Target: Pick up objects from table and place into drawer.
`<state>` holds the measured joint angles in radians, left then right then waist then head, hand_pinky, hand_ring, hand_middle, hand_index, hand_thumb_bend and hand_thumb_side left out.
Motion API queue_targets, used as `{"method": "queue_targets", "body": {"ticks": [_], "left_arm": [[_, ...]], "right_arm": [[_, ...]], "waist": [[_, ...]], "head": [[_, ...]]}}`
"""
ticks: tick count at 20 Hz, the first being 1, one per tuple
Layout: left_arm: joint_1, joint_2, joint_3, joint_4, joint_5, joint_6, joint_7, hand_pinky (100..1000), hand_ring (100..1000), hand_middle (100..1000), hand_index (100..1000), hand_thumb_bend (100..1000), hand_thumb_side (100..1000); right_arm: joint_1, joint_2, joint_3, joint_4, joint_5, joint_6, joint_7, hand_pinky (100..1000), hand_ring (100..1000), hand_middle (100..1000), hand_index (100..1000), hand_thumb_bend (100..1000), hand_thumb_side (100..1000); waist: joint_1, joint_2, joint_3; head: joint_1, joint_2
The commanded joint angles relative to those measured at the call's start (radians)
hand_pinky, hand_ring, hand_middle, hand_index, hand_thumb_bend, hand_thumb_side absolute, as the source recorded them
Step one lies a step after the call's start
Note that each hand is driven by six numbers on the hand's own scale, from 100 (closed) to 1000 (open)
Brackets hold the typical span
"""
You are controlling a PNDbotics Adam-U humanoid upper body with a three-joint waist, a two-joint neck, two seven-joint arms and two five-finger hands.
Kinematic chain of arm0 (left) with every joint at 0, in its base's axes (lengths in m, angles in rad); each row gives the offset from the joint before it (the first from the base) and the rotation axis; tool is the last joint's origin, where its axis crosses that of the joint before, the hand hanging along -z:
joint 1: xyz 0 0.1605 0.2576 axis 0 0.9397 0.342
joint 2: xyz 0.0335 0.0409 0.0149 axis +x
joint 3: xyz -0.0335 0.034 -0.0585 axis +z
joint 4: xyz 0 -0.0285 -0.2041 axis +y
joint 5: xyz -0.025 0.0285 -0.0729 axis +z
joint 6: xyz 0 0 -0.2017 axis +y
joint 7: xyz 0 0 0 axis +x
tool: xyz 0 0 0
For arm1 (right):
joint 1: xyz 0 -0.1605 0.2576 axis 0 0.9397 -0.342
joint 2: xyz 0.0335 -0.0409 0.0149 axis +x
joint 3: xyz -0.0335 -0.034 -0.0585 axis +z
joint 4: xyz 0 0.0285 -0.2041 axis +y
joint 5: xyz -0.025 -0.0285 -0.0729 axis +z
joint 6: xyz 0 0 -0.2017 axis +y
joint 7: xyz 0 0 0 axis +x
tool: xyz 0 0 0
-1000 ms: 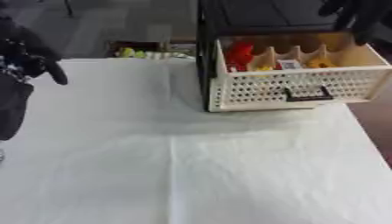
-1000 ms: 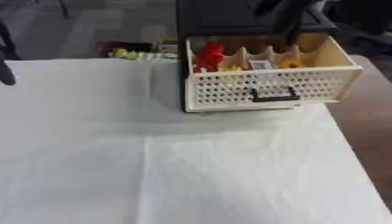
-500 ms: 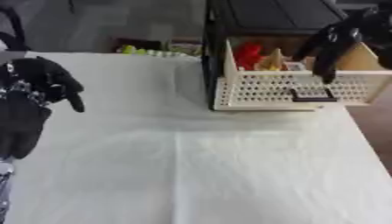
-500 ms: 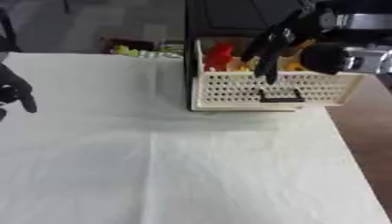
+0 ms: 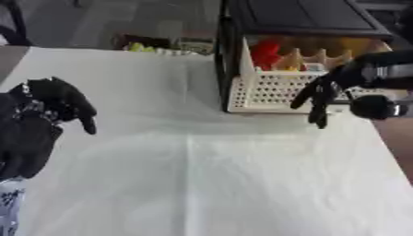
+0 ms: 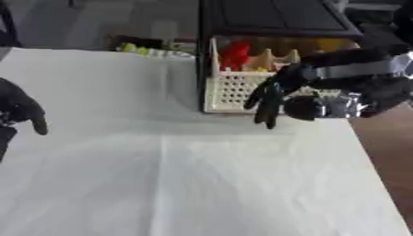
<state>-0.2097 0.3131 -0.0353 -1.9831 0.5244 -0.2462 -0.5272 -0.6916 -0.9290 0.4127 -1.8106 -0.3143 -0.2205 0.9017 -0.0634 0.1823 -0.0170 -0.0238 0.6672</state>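
White cloth covers the table [image 5: 209, 184]. The drawer [image 5: 278, 90] (cream, perforated front) stands pulled out, holding red and yellow items. Right robot hand [image 5: 319, 94] hangs before it, fingers relaxed, empty. Left robot hand [image 5: 56, 99] idles, fingers loosely spread.

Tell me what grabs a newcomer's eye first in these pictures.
The robot's right hand stands out first: it hangs with fingers pointing down in front of the pulled-out white drawer at the table's far right. Next come the bright red thing and yellow pieces inside that drawer. The left hand shows at the left edge over the white tablecloth.
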Motion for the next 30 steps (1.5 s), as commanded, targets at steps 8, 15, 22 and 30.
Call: {"method": "queue_targets", "body": {"ticks": [8, 15, 22, 30], "left_arm": [[0.006, -0.011, -0.007, -0.017, -0.001, -0.038, -0.017, 461, 604, 605, 727, 100, 761], [0.007, -0.017, -0.007, -0.017, 0.003, -0.051, -0.012, 459, 601, 603, 717, 100, 745], [0.007, -0.02, -0.006, -0.017, -0.001, -0.054, -0.012, 458, 600, 604, 713, 100, 743], [0.005, -0.025, -0.006, -0.017, -0.006, -0.057, -0.013, 457, 601, 605, 711, 100, 742]], "right_arm": [[0.027, 0.007, 0.07, 0.064, 0.1, 0.057, 0.005, 690, 920, 655, 838, 100, 1000], [0.029, 0.047, 0.101, 0.182, 0.19, 0.067, 0.005, 699, 927, 705, 877, 100, 1000], [0.011, 0.073, 0.079, 0.301, 0.253, 0.04, 0.005, 695, 924, 722, 893, 100, 1000], [-0.033, 0.099, 0.053, 0.395, 0.286, 0.008, 0.005, 676, 913, 707, 864, 100, 1000]], "waist": [[0.002, -0.015, 0.009], [0.005, -0.011, 0.016], [0.007, -0.006, 0.019], [0.009, 0.001, 0.025]], "head": [[-0.03, 0.01], [-0.04, 0.006], [-0.045, 0.004], [-0.053, -0.007]]}}
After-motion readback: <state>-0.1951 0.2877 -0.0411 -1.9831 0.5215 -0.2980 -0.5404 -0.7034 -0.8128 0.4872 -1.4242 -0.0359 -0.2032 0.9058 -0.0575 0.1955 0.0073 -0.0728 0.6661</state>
